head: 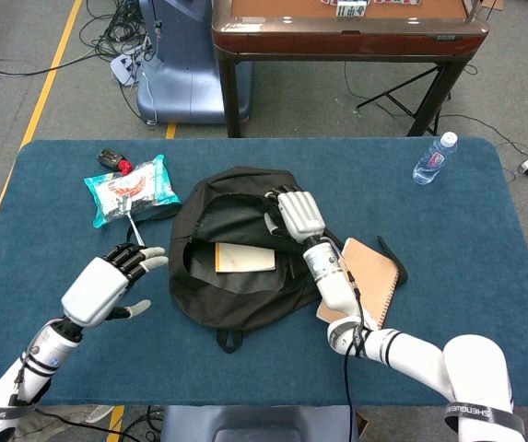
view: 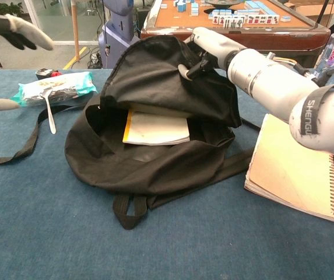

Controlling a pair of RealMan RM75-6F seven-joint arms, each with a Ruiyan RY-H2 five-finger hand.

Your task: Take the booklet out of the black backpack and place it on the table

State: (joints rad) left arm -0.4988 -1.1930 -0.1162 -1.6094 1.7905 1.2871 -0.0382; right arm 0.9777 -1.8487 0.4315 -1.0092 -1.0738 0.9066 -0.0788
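The black backpack lies in the middle of the blue table. My right hand grips the upper flap of its opening and holds it raised. Inside the open mouth lies the booklet, pale with a yellow spine edge. My left hand hovers open to the left of the bag, fingers spread toward the opening, holding nothing.
A tan spiral notebook lies right of the bag under my right forearm. A teal packet with a spoon sits at the back left, a water bottle at the back right. A loose strap trails left.
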